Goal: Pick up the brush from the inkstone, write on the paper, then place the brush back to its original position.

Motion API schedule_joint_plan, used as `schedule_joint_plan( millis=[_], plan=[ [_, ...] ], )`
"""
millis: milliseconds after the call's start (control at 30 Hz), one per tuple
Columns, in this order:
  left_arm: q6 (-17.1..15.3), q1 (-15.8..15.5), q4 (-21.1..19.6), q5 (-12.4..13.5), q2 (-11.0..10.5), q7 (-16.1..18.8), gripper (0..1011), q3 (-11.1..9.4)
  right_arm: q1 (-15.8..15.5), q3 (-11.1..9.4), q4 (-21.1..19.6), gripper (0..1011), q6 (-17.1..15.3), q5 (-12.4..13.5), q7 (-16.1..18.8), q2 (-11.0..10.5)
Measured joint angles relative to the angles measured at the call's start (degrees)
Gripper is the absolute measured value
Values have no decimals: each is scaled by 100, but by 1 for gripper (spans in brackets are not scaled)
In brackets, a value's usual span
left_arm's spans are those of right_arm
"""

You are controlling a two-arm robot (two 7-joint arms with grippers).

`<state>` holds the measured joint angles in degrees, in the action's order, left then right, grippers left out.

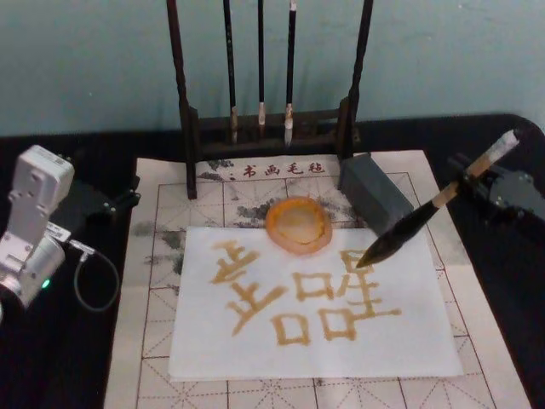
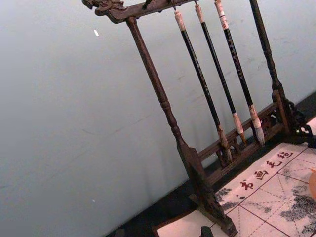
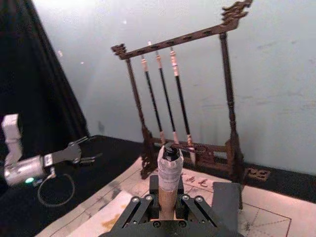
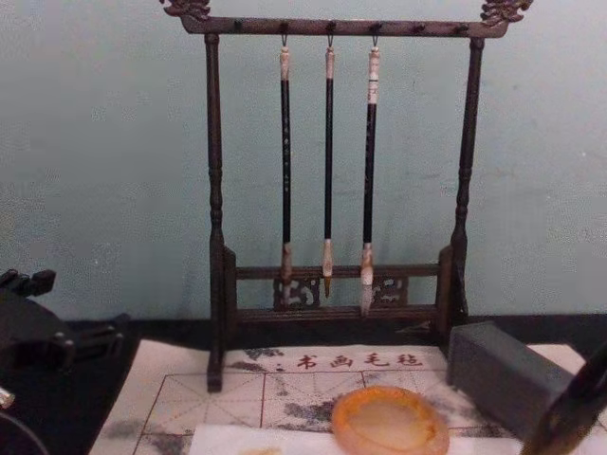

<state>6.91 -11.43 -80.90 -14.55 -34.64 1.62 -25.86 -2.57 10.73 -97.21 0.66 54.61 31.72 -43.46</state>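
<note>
My right gripper (image 1: 471, 182) is shut on the tan handle of the brush (image 1: 409, 226) at the right of the table. The brush slants down to the left, its dark tuft tip over the right part of the white paper (image 1: 315, 341), close to or touching the sheet. Amber characters are written across the paper. In the right wrist view the handle (image 3: 170, 173) rises between the fingers (image 3: 134, 210). The round orange inkstone (image 1: 298, 226) sits at the paper's far edge, with nothing on it, also low in the chest view (image 4: 389, 424). My left gripper (image 1: 128, 194) rests open at the left, off the mat.
A dark wooden rack (image 1: 189, 128) with three thin hanging brushes (image 4: 328, 171) stands at the back. A grey block (image 1: 375, 192) lies right of the inkstone, close under the held brush. The beige felt mat (image 1: 162, 341) with a red grid lies beneath the paper on a black tabletop.
</note>
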Motion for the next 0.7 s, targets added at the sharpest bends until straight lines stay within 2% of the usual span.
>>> schedule_joint_plan(
  millis=[233, 500, 700],
  plan=[
    [0, 0, 0, 0, 0, 0, 1001, 0, -226, -17, -135, 184, 193, -152, 254, -142],
    [0, 0, 0, 0, 0, 0, 1001, 0, -281, -10, -145, 184, 327, -261, 562, -234],
    [0, 0, 0, 0, 0, 0, 1001, 0, -244, 57, -42, 184, 470, -384, 961, -350]
  ],
)
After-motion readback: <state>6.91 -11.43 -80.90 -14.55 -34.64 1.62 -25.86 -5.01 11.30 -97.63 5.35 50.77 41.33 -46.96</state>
